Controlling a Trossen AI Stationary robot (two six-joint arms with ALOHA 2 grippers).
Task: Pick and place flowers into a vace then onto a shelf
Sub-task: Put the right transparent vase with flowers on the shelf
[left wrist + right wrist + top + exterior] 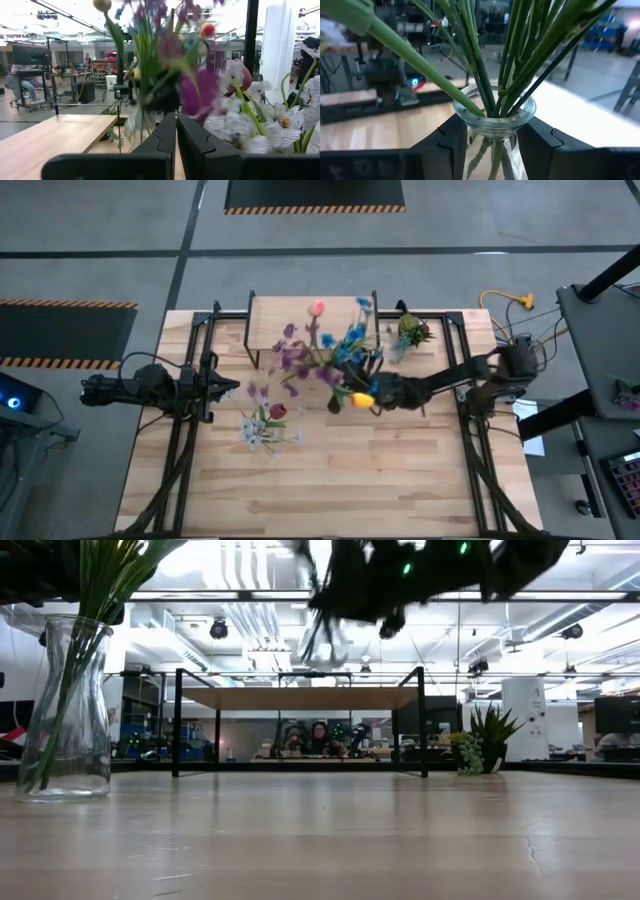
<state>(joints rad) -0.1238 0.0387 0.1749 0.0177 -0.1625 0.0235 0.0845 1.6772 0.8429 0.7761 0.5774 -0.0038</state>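
From my remote seat: the right gripper (492, 142) pinches the neck of a glass vase (494, 117), one finger on each side just under the rim, the vase lifted clear of the table (400, 480) in the low view. The flowers (325, 355) stand in it, stems (485, 60) running up and fanning out, heads spreading toward the shelf (300, 315) just beyond. A second vase (65, 710) stands on the table with more blooms (265, 425). Bare tabletop lies open nearer me. The left gripper (176, 145), jaws pressed together, waits at the table's left edge.
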